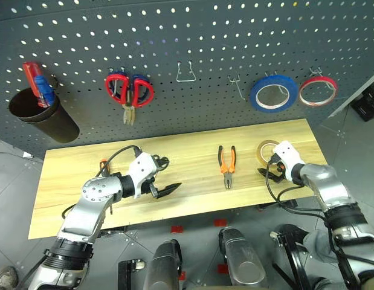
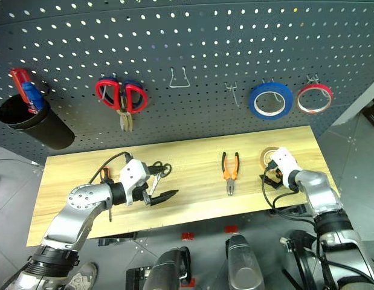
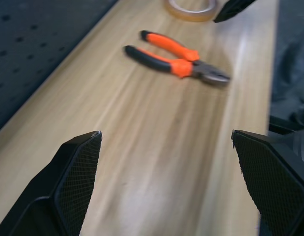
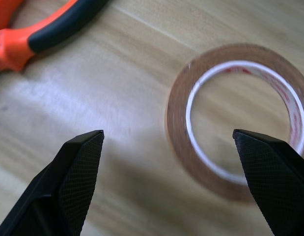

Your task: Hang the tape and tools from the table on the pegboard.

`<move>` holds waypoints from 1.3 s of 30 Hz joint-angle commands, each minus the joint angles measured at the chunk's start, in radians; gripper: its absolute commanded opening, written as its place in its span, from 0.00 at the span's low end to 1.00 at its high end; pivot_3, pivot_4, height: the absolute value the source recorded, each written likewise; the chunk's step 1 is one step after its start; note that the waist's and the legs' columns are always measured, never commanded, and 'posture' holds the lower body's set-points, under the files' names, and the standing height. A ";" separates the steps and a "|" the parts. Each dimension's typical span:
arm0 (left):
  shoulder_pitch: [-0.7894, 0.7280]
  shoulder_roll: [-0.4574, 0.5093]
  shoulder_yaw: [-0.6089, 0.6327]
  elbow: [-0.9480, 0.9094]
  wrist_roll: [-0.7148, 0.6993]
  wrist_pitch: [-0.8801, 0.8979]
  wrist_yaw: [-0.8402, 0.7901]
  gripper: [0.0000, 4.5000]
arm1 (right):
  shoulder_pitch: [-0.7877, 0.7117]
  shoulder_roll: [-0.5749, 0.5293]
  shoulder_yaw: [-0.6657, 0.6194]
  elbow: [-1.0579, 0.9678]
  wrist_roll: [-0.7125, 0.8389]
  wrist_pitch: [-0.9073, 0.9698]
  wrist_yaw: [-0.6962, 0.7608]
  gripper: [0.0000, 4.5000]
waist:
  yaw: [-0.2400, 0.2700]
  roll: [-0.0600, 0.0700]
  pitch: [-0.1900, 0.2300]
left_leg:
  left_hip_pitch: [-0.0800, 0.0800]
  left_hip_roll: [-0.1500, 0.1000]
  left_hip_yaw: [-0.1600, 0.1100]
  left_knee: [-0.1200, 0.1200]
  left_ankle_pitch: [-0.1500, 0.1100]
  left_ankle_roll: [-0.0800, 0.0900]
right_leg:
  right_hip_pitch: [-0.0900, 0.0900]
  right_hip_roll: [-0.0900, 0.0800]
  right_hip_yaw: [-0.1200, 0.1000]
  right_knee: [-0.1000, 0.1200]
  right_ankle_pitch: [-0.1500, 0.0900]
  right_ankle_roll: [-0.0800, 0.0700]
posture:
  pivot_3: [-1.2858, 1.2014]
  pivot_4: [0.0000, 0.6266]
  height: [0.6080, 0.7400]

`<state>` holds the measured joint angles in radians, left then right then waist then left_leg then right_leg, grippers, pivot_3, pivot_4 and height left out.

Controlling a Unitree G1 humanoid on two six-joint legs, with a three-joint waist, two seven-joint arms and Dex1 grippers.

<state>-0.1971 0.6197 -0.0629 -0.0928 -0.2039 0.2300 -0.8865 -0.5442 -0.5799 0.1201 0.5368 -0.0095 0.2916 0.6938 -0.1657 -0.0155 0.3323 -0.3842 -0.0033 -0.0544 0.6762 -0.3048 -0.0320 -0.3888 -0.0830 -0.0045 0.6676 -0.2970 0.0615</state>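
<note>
While the dark grey pegboard [image 1: 174,36] fills the far wall, the light wood table [image 1: 193,193] stands below it on a grey floor. Pliers [image 1: 227,166] lie right of centre; the tan tape [image 1: 264,148] lies flat near the right end. The right gripper [image 4: 166,182], jaws apart, hovers over the tape, apparently about to pick it up; next, it must close on the ring's rim. The left gripper [image 3: 166,187] hangs open, empty.

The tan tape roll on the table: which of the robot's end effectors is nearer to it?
Right. The right end effector hovers open just beside the tape; the left end effector is far across the table, beyond the pliers.
</note>
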 commanded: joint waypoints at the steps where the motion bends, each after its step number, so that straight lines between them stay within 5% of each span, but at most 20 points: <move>1: 0.044 0.009 0.034 -0.086 -0.020 0.013 0.017 0.99 | -0.069 0.008 0.025 0.131 -0.037 -0.045 0.025 1.00 | 0.002 0.000 0.009 | -0.001 0.000 0.000 0.001 0.000 0.001 | 0.000 -0.001 -0.001 0.000 0.000 0.000 | 0.43 0.61 1.00; 5: 0.073 0.014 0.019 -0.127 -0.016 0.010 0.007 0.99 | -0.161 0.017 0.055 0.284 -0.082 -0.051 0.037 1.00 | 0.006 0.000 0.014 | -0.002 -0.002 0.001 0.003 -0.002 0.003 | 0.000 -0.005 -0.002 0.000 0.001 0.002 | 0.43 0.61 1.00; 8: 0.079 0.016 0.005 -0.145 -0.016 -0.003 -0.009 1.00 | -0.215 0.019 0.090 0.365 -0.121 -0.045 0.064 0.87 | 0.013 0.000 0.014 | -0.002 -0.002 0.000 0.003 -0.002 0.003 | 0.000 -0.004 -0.002 0.000 0.002 0.003 | 0.43 0.59 1.00; 15: 0.078 -0.009 -0.006 -0.137 -0.014 -0.066 -0.007 1.00 | -0.204 0.040 0.124 0.396 -0.167 -0.065 0.053 0.37 | 0.024 -0.001 0.012 | -0.001 -0.002 0.000 0.004 -0.002 0.003 | 0.000 -0.004 -0.002 0.003 0.002 0.003 | 0.43 0.55 1.00; 19: 0.072 -0.029 -0.001 -0.133 -0.035 -0.083 -0.008 1.00 | -0.131 0.018 0.072 0.253 -0.146 -0.041 -0.007 0.10 | 0.026 -0.003 0.011 | 0.000 -0.002 0.000 0.005 -0.002 0.003 | 0.001 -0.005 -0.002 0.005 0.002 0.003 | 0.43 0.54 1.00; 27: 0.048 -0.047 0.023 -0.128 -0.078 -0.069 -0.002 1.00 | 0.297 -0.032 -0.152 -0.678 -0.121 0.128 -0.160 0.09 | 0.044 0.002 0.012 | -0.017 -0.003 0.000 0.007 0.002 -0.003 | -0.017 -0.005 -0.002 0.011 0.002 0.003 | 0.41 0.56 1.00; 32: 0.031 -0.047 0.062 -0.131 -0.122 -0.049 0.003 1.00 | 0.502 0.027 -0.103 -1.131 -0.284 0.055 -0.308 0.09 | 0.024 0.002 0.012 | -0.016 -0.002 -0.001 0.005 0.001 -0.002 | -0.018 -0.003 -0.002 0.013 0.002 0.003 | 0.40 0.56 1.00; 39: -0.021 -0.042 0.087 -0.112 -0.155 -0.033 -0.009 1.00 | 0.412 0.121 0.033 -1.206 -0.412 -0.087 -0.395 0.09 | 0.020 0.001 0.012 | -0.015 -0.003 -0.002 0.005 0.002 -0.002 | -0.018 -0.002 -0.002 0.013 0.003 0.004 | 0.40 0.56 1.00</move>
<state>-0.2079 0.5702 0.0050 -0.1930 -0.3357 0.1938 -0.8872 -0.0958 -0.4651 0.1550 -0.6682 -0.4107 0.2385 0.3191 -0.1453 -0.0141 0.3446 -0.3992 -0.0063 -0.0563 0.6812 -0.3028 -0.0338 -0.4066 -0.0848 -0.0060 0.6803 -0.2943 0.0655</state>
